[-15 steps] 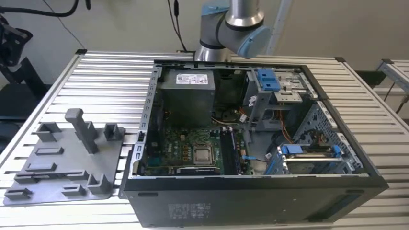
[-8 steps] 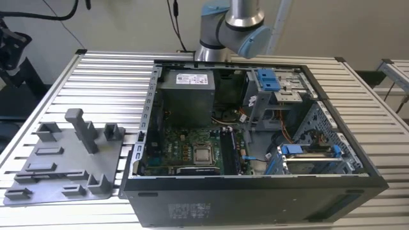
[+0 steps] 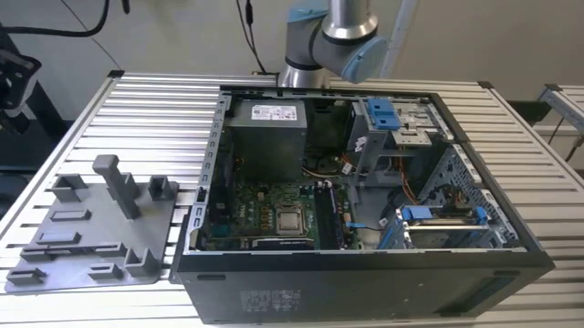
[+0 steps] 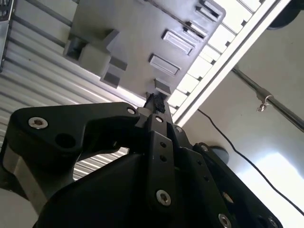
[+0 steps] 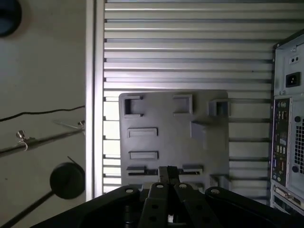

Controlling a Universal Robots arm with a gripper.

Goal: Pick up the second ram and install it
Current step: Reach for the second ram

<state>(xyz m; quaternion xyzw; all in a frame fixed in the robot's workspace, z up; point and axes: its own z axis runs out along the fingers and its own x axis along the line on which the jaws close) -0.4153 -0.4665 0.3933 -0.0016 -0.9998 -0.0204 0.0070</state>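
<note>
Claw (image 5: 168, 173) pinched fully closed, gripping nothing, hanging above gray tray (image 5: 166, 118) on slatted surface (image 5: 190, 47). Open computer case (image 3: 365, 287) just beside tray.

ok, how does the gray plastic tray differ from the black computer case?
The gray plastic tray is flat and low with raised blocks; the black computer case is a deep open-topped box with a circuit board inside. The tray has the smaller footprint. Both rest on the slatted metal table.
</note>
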